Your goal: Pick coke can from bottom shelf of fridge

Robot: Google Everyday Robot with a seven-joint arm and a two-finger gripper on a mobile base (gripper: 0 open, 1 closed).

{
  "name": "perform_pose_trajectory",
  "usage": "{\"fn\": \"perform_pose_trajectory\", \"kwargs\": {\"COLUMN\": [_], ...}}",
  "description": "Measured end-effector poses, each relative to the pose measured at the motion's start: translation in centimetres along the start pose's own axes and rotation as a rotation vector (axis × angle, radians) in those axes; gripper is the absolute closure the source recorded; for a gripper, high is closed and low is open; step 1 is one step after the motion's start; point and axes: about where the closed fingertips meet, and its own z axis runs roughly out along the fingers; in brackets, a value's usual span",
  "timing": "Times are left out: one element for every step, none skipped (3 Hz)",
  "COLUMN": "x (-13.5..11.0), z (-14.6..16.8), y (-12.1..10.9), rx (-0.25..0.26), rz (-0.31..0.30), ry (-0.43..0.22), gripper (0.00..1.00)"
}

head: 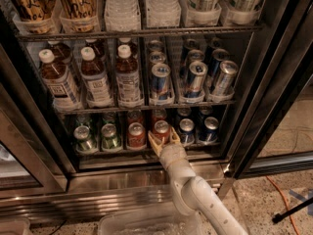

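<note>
Your gripper [164, 138] is right at the front edge of the bottom shelf [122, 151], low in the fridge [122, 180], with the arm [195, 195] reaching up from 5 o'clock. The fingers are spread wide in a V, one each side of the coke can [161, 128], which stands upright at the gripper's 12 o'clock, at the head of its lane.

The reach looks done and the lineup looks good; the grasp is not. I see no squeeze on the can yet, and it sits flat on the rack.

A second red can [136, 134] stands just beside it at 9 o'clock and a blue can [186, 130] at 3 o'clock, so there's little room. Left for you: close on the can, lift slightly under the low rack above, and draw it out toward 6 o'clock.
</note>
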Motion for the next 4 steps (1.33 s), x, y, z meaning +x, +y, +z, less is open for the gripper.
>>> {"fn": "perform_pose_trajectory", "kwargs": {"x": [0.0,0.0,-1.6,-4.0], "z": [0.0,0.0,-0.6,-1.4], "y": [0.0,0.0,0.2,0.1], "rx": [0.0,0.0,-0.017,-0.047], "rz": [0.0,0.0,-0.005,-0.018], "ry": [0.0,0.0,-0.024,-0.051], "gripper": [0.72,0.95,1.0,1.0]}}
